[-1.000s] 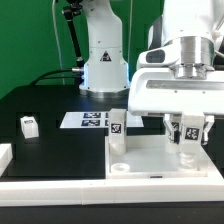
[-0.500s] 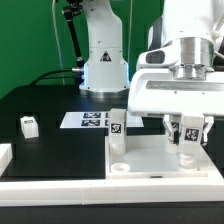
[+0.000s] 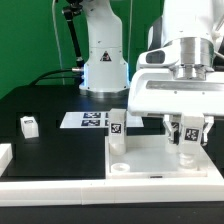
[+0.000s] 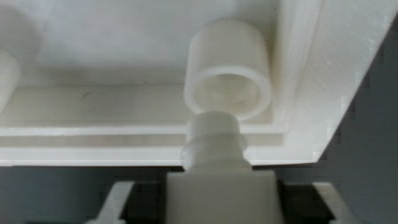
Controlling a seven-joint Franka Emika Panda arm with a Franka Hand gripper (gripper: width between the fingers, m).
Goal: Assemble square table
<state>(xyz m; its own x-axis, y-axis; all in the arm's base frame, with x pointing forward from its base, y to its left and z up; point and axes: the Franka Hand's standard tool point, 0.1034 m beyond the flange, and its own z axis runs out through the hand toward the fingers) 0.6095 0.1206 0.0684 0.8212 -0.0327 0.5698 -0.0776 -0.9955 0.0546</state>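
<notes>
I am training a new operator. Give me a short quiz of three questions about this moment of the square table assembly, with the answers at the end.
1. True or false: the gripper is shut on a leg above the tabletop.
2. Where is the loose leg? A: on the black table, to the exterior view's left of the marker board. B: inside the tabletop. C: on the marker board.
3. Fill the gap: the upright leg at the tabletop's corner stands on the exterior view's ___ of the gripper.
Key: 1 true; 2 A; 3 left.
</notes>
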